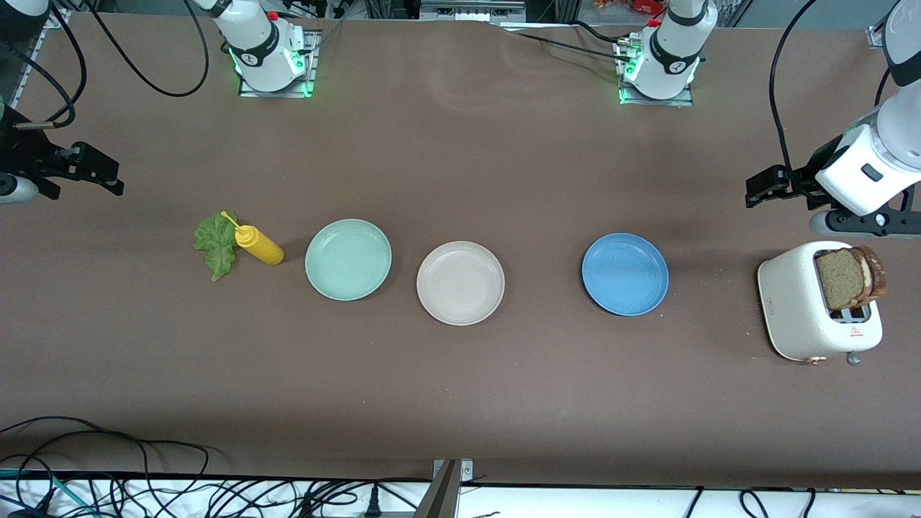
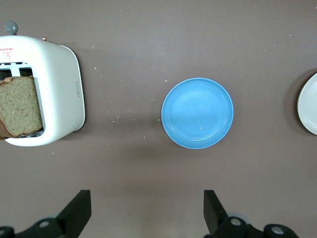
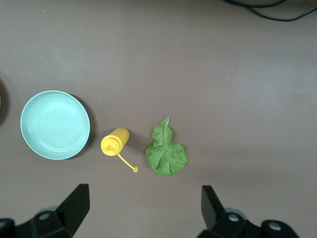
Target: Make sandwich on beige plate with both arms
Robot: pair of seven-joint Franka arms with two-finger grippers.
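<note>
both grippers, left gripper (image 2: 143,218) and right gripper (image 3: 141,215), hang wide open and empty; pinch the stiff, crumbly bread slices (image 1: 853,277) by the crust standing in the toaster (image 1: 795,306) (lettuce leaf (image 1: 216,244) is limp, beside the mustard bottle (image 1: 259,244)); beige plate (image 1: 460,283) sits bare mid-table.

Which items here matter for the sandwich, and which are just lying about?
For the job: beige plate; bread slices in the toaster; lettuce leaf; left gripper and right gripper, both open.
Lying about: mint green plate; blue plate; yellow bottle.
</note>
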